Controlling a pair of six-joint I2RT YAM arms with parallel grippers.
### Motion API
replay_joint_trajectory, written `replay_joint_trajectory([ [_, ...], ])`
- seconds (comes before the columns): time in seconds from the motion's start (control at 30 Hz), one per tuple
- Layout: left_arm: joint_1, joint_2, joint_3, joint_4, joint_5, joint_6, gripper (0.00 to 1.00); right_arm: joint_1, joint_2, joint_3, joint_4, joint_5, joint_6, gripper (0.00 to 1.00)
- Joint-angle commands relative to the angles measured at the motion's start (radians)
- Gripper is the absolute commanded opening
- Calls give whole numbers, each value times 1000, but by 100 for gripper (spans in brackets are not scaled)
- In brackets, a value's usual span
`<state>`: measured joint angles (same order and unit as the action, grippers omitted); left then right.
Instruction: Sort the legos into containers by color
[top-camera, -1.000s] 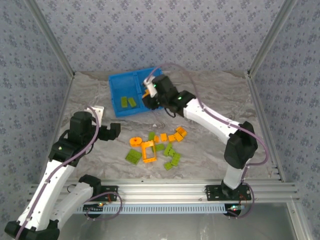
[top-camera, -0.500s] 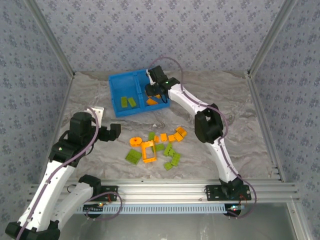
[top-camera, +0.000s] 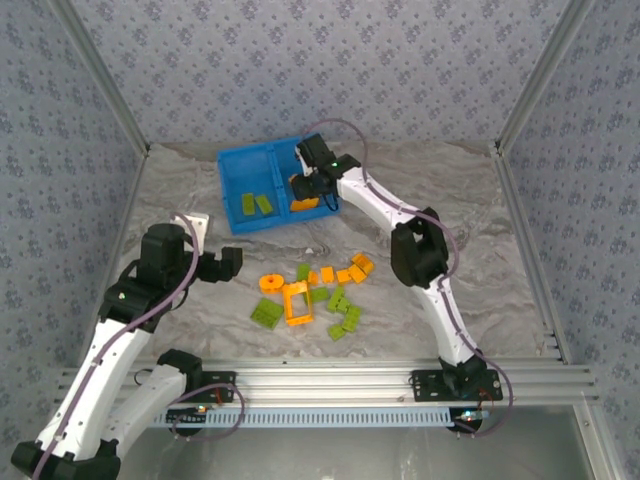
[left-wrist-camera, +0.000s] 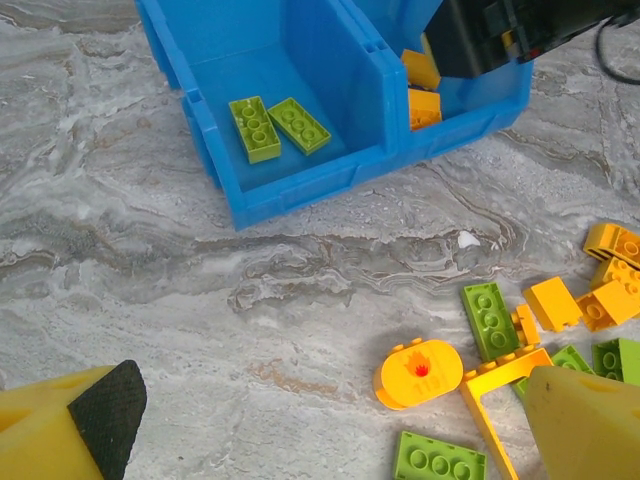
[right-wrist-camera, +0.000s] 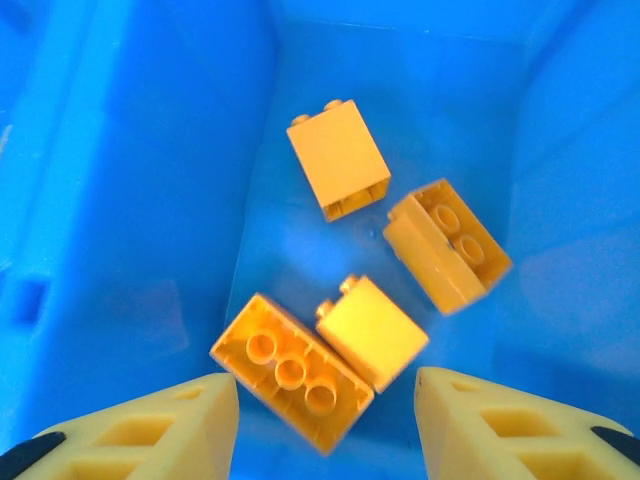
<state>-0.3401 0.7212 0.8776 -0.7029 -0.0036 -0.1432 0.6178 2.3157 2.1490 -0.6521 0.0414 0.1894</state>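
The blue tray (top-camera: 250, 165) sits at the back of the table. Its left compartment holds two lime green legos (top-camera: 255, 204), which the left wrist view shows lying flat (left-wrist-camera: 280, 125). My right gripper (top-camera: 305, 190) hangs over the right compartment, open (right-wrist-camera: 327, 390), with nothing between its fingers. Several orange legos (right-wrist-camera: 290, 375) lie loose on the floor below it. A mixed pile of orange and green legos (top-camera: 315, 290) lies mid-table, including the round orange piece (left-wrist-camera: 418, 372) and the orange frame (left-wrist-camera: 500, 385). My left gripper (top-camera: 232, 262) hovers wide open (left-wrist-camera: 330, 430) left of the pile.
Patterned walls with metal posts (top-camera: 105, 90) close in the table on three sides. Bare marble-look tabletop (left-wrist-camera: 200, 300) stretches between the tray and the pile. The right arm's forearm (top-camera: 385, 210) reaches across the back right of the table.
My right gripper's jaws have spread apart over the right compartment, and an orange brick now lies on the tray floor below them. The left arm has not moved.
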Motion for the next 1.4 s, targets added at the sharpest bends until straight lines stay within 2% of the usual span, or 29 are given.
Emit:
replay_joint_trajectory([
  [0.0,5,0,-2,16,22,-15,99,24,-237,-152,15,-17,34,52],
  [0.17,5,-3,3,10,11,-19,99,129,-597,-648,154,10,173,55],
  [0.27,10,3,4,12,4,-21,99,216,-750,-866,173,48,292,58],
  [0.37,16,14,4,14,23,-18,99,310,-821,-998,131,90,381,59],
  [0.53,19,28,11,10,52,-9,99,455,-813,-1043,55,269,428,58],
  [0.67,19,17,4,17,111,-11,99,469,-738,-1045,74,223,432,54],
  [0.93,19,14,3,19,98,-12,99,490,-571,-971,106,215,421,49],
  [1.03,19,19,4,17,99,-10,99,493,-545,-971,126,206,427,48],
  [1.2,19,19,4,16,96,-8,99,492,-502,-966,122,199,432,39],
  [1.37,19,21,3,16,91,-11,99,504,-526,-920,90,202,432,40],
])
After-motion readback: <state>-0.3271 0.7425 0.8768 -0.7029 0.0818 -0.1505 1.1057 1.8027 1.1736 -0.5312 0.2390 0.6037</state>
